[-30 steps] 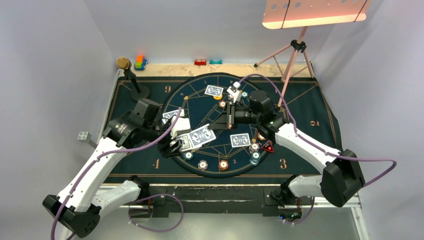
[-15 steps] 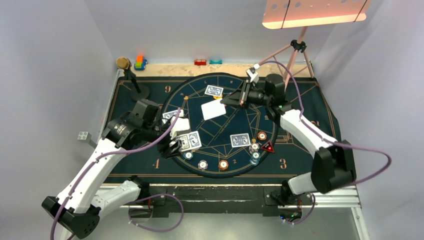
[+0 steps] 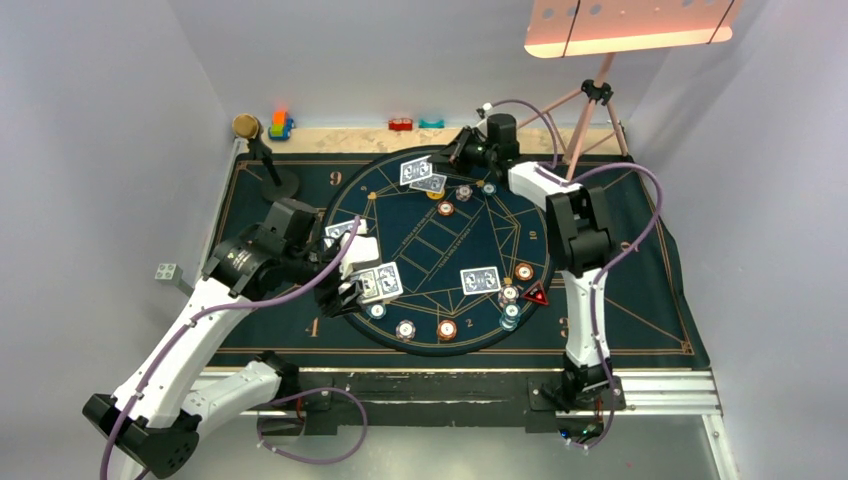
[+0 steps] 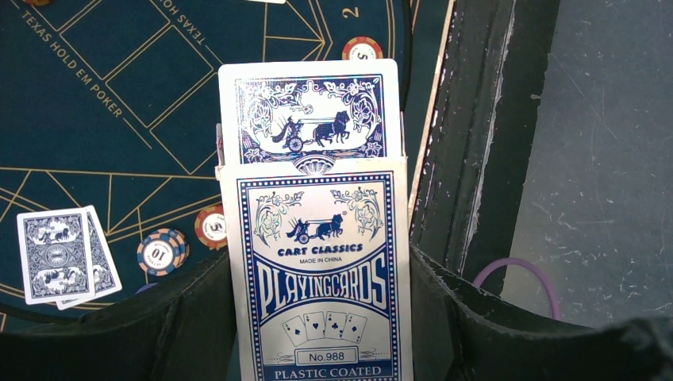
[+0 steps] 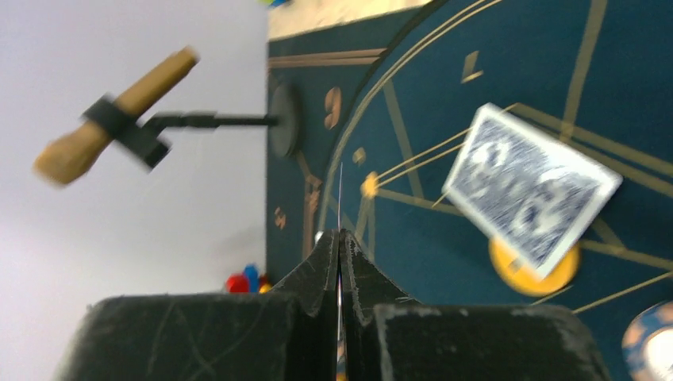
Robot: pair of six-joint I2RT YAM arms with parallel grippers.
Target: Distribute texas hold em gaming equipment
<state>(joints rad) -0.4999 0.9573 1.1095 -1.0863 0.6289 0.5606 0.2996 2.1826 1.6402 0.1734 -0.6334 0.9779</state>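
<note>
Quickly, near side first. Grips the card box (image 4: 321, 317) in the left gripper (image 4: 321, 266), with fingers (image 4: 190, 317) pressed tight on both long sides. Has a top card (image 4: 309, 111) poking out of the box mouth, just ahead of the fingertips. Down on the mat (image 4: 95, 95), just left of that gripper in the wrist view: an orange-brown chip (image 4: 213, 226), then a small stack of chips (image 4: 159, 254) beside it, then two overlapped cards (image 4: 59, 254) further left. Ahead of the gripper, past the top card: a second orange-brown chip (image 4: 363, 49) near the mat edge.

Over at the far side, pinches a single card (image 3: 413, 170) in the right gripper (image 5: 340, 238), jaws together on it, seen edge-on as a thin line from the wrist. Ahead and right of that gripper: a face-down card (image 5: 532, 190) lying partly over a yellow disc (image 5: 532, 270). Ahead and left, well apart: the microphone (image 5: 111, 119), blurred. Close left of the fingertips, at the wall: toy blocks (image 5: 246, 282), too small to tell more.
</note>
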